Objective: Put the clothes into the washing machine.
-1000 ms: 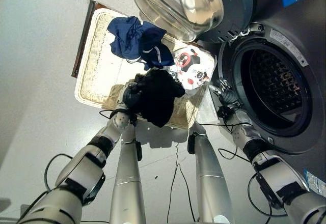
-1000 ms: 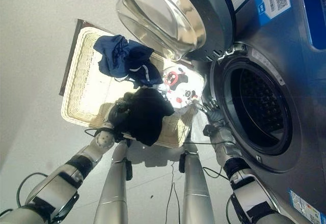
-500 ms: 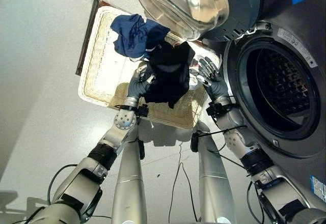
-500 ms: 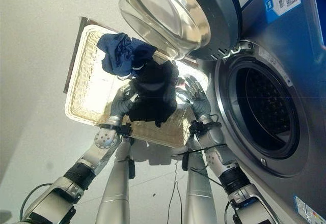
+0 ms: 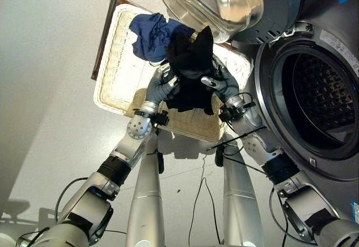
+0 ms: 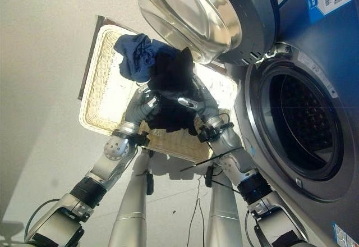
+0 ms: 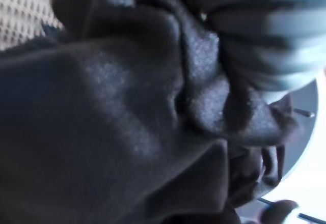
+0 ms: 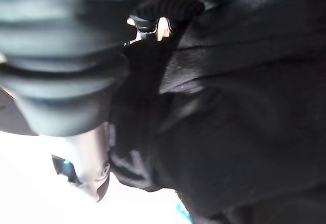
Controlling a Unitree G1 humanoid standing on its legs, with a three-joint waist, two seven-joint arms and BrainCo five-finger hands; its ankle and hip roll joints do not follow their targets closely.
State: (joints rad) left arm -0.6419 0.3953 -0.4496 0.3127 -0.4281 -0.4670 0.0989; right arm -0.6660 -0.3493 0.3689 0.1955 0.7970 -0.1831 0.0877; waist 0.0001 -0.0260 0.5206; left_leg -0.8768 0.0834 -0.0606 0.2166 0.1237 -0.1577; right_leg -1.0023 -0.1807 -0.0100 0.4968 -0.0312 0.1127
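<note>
Left eye view: a two-handed hold now. Holds the black garment [image 5: 190, 73] from both sides, with the left hand [image 5: 160, 90] curled into the cloth on the side away from the drum opening [image 5: 322, 98], and the right hand [image 5: 224, 87] pressed open against it on the side nearer it, thumb laid across the fabric. In both wrist views, dark folds bunched tight against the ribbed covers, confirming contact on each side.

Marks a clear change from a second ago: then, left hand alone on the cloth, right hand hanging idle close to the drum opening. Half a second ago, right hand spread flat and reaching in. Now pressed open against the garment, with the bundle raised higher and nearer the drum opening than before, though well short of it.

Hangs free of the wicker basket [image 5: 106, 98], which lies beneath the hands. Leaves the blue garment [image 5: 151, 33] in the basket, at its end away from the robot and well apart from the drum opening. Stands open, the glass door [image 5: 224, 0], swung out just beside the drum opening and close above the lifted cloth.

Means, as a judgement: pick-up finished, carry under way, nothing loaded yet. Calls next for a swing across into the drum opening, minding the door's edge and the trailing lower folds, which could catch on the rim. Blue piece to follow.
</note>
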